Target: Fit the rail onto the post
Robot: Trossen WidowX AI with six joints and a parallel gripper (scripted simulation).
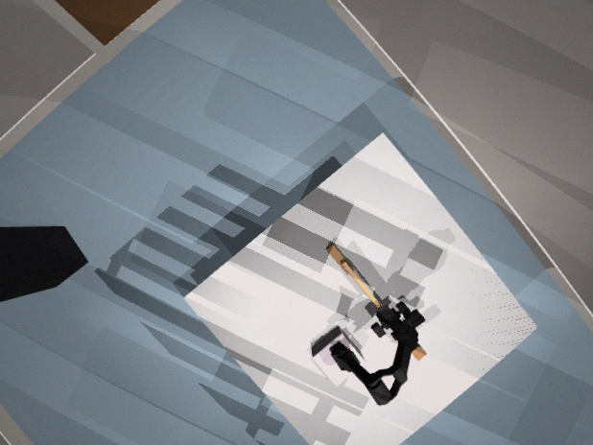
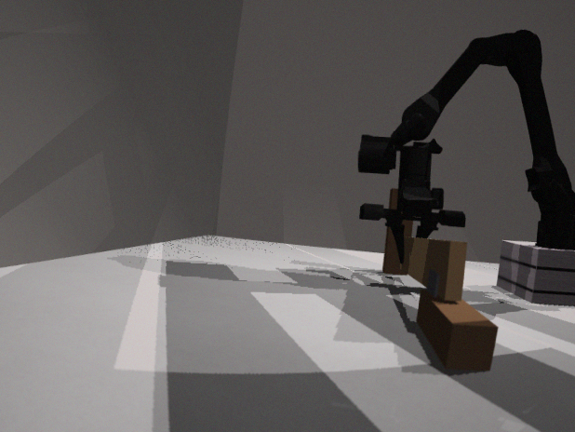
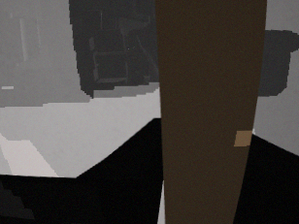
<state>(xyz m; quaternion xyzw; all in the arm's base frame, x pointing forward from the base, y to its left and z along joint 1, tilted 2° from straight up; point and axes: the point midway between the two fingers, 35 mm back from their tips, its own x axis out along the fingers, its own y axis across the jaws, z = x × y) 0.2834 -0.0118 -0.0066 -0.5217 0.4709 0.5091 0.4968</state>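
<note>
The wooden rail (image 1: 358,279) (image 2: 456,271) (image 3: 209,86) has its far end on the low footboard block (image 1: 332,251) (image 2: 471,346), beside the small grey bracket (image 2: 433,282). In the exterior view the rail runs back from the block, held off the table and looking about level. My gripper (image 1: 382,311) (image 2: 411,248) is shut on the rail, pointing down, with a finger on either side. The upright post (image 1: 418,353) (image 2: 392,253) stands behind the gripper. The pegs, the rail's near end and any gap to the post are hidden by the gripper and the rail.
The arm's striped base block (image 2: 535,272) stands to the right of the post in the exterior view. The arm arches over from it. The pale table top (image 1: 461,384) (image 2: 93,326) carries many dark shadow bands, and its edges show in the top view.
</note>
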